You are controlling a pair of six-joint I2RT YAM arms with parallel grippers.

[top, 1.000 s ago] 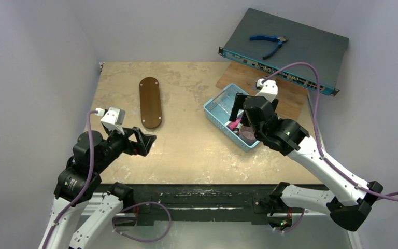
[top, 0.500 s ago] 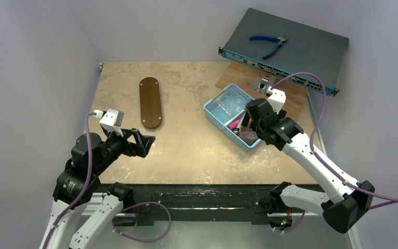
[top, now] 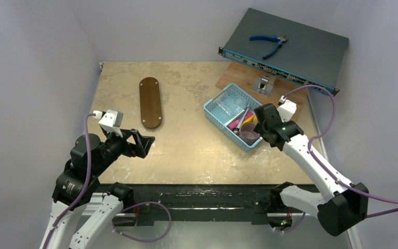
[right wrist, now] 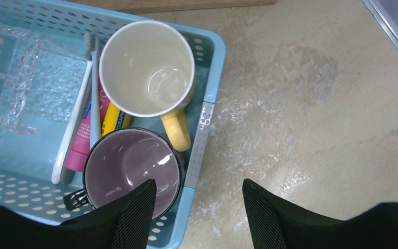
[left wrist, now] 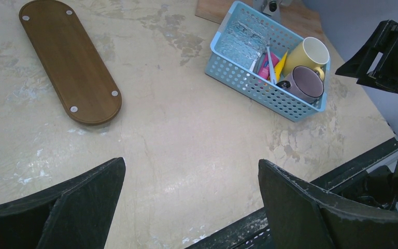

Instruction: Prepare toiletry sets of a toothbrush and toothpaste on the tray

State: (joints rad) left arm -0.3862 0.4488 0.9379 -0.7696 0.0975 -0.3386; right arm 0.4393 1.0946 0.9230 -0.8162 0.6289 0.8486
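Observation:
The pink tube [right wrist: 83, 142] and yellow tube [right wrist: 113, 118] lie in the light-blue basket [right wrist: 203, 129], partly under the cream cup [right wrist: 147, 67] and purple cup [right wrist: 129, 171]. Two pale toothbrushes [right wrist: 77, 116] lie beside them. The tubes also show in the top view [top: 235, 124]. The dark-brown oval tray [top: 150, 101] lies bare at the left; it also shows in the left wrist view [left wrist: 67, 59]. My right gripper [top: 261, 123] is open and empty, over the basket's right rim. My left gripper [top: 144, 143] is open and empty, near the front left.
A lighter rectangular wooden board [top: 290, 93] and a grey network switch [top: 285, 46] with blue pliers [top: 269, 42] sit at the back right. A small metal fixture [top: 263, 84] stands on the board. Crumpled clear plastic [right wrist: 15, 78] fills the basket's far half.
My right gripper has moved right and down from over the basket's middle to its right rim, uncovering the cups and tubes. The left arm has barely moved.

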